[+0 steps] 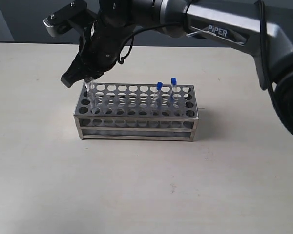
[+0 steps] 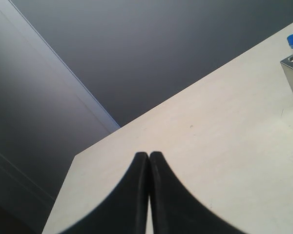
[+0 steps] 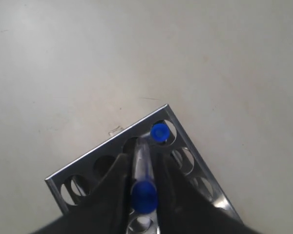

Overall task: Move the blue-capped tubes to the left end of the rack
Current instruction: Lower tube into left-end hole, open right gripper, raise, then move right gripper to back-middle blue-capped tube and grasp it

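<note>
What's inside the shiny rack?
Two blue-capped tubes stand near the rack's right end. At the left end, another tube sits in the corner hole, and the right gripper pinches a fourth tube beside it. Its bottom is in a hole.

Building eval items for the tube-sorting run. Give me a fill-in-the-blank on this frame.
1. The right gripper is shut on a tube with a ____ cap.
2. In the exterior view, ____ blue-capped tubes stand near the right end of the rack.
3. The left gripper is empty and its jaws are ____.

Missing words: blue; two; shut.
</note>
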Motion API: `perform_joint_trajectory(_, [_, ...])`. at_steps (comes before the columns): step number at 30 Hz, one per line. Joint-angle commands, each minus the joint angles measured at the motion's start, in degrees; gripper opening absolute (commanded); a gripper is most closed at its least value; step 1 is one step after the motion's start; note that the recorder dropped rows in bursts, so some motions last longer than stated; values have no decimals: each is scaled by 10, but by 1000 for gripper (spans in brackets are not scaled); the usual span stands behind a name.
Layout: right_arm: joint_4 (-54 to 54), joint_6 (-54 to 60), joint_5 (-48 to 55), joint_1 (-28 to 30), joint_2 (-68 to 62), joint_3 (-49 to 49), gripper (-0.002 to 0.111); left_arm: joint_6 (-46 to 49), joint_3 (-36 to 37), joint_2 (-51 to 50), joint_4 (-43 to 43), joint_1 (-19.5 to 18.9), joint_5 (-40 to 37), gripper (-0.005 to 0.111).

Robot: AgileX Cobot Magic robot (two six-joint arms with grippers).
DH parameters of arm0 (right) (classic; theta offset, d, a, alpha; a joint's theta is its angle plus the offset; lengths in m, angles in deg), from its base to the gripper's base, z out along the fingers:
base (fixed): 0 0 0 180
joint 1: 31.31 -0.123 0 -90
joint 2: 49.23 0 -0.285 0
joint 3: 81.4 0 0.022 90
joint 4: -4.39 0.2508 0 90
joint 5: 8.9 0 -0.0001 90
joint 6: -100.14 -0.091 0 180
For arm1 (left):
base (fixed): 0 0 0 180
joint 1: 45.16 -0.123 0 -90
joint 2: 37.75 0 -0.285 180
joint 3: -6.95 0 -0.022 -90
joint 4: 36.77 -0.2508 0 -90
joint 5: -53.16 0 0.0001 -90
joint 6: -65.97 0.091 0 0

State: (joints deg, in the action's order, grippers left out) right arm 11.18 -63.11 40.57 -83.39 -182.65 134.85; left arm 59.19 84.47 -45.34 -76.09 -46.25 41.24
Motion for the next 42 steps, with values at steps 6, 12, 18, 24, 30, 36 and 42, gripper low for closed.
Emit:
perform_joint_trajectory(6, [8,-2,14,0,-8,22,0,-1,-3,-2,0,0,1,1])
perform_joint_trajectory(12, [13,-2,16,0,-31,22,0,-1,-3,-2,0,0,1,1])
perform_joint_trajectory(18, [24,-2,8,0,-47,22,0,-1,-3,-2,0,0,1,1])
perform_joint_trajectory(24, [31,-2,5,0,-50,22,13,-1,-3,-2,0,0,1,1])
perform_joint_trajectory(30, [32,-20,29,0,-39,22,45,-1,-3,-2,0,0,2,1])
perform_joint_trajectory(36, [22,-22,73,0,30,22,45,-1,-3,-2,0,0,2,1])
perform_joint_trajectory(42, [-154,-102,179,13,47,17,45,-1,-3,-2,0,0,2,1])
